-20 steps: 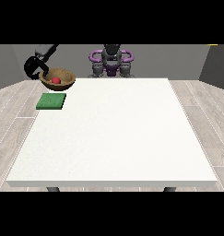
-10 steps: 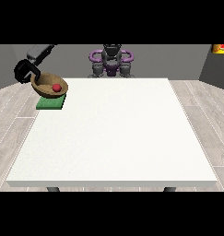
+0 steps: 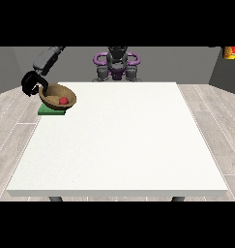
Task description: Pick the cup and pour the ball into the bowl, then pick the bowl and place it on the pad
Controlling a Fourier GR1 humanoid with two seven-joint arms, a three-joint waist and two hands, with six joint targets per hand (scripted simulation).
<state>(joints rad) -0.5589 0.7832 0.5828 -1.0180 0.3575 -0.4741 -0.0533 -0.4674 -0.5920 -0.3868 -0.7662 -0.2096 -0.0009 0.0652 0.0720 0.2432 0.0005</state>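
A: What's the biggest thing in sight?

B: The white table (image 3: 124, 140), spreading out from the hand at the view's left (image 3: 31, 83) towards the camera. The robot (image 3: 116, 63) stands behind its far edge, at the middle.

A: And what is that hand doing?

B: Its fingers curl round the near rim of the wooden bowl (image 3: 57, 96). The bowl sits just beside the hand, tilted, its open side turned to the camera.

A: Where's the pad?

B: The green pad (image 3: 51, 110) lies directly under the bowl, a little below the hand, at the table's edge. I can't tell whether the bowl touches it.

A: The ball?

B: The red ball (image 3: 63, 100) rests inside the bowl, on the side away from the hand.

A: Anything else?

B: A small red and yellow object (image 3: 230, 52), far across from the hand, at the upper corner.
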